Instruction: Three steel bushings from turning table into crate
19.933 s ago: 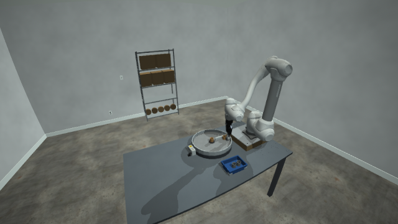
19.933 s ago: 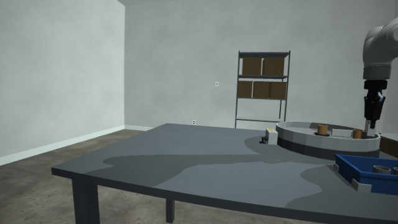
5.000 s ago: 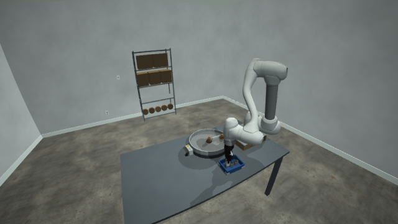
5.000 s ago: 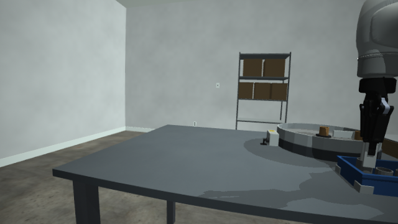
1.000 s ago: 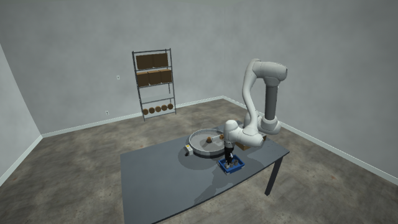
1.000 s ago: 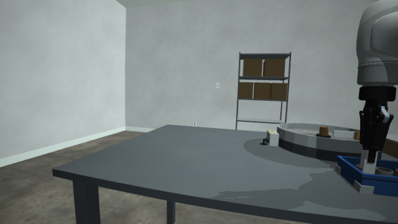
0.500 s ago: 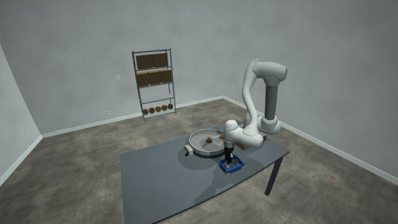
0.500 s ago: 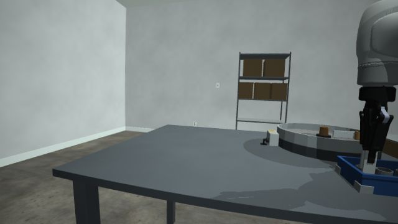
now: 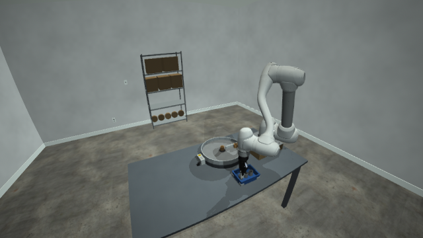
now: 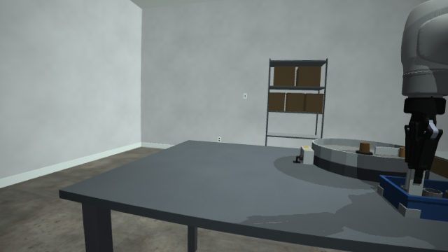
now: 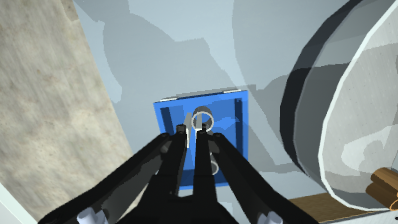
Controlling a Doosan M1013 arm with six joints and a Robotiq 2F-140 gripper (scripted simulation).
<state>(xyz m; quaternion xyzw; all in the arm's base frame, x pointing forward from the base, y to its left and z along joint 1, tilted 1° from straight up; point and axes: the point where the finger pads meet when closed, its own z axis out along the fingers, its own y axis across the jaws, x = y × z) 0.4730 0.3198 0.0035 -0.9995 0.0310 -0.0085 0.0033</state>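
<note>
From here I see 1 white, jointed arm (image 9: 262, 99) (image 10: 425, 52) bent high, its dark grey link (image 9: 288, 109) upright. The black 2-finger gripper (image 9: 242, 176) (image 10: 416, 187) (image 11: 194, 119) points down, pale fingertips drawn nearly together.

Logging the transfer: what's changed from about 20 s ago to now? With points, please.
The jaws (image 9: 242, 176) (image 10: 416, 185) moved from the turning table (image 9: 207, 159) (image 10: 336, 162) (image 11: 306, 100) down into the crate (image 9: 252, 178) (image 10: 431, 207) (image 11: 244, 120). Whether they still grip a bushing, I can't tell. The crate and the brown cylinder by the table's centre (image 9: 222, 148) (image 10: 365, 147) stayed put.
</note>
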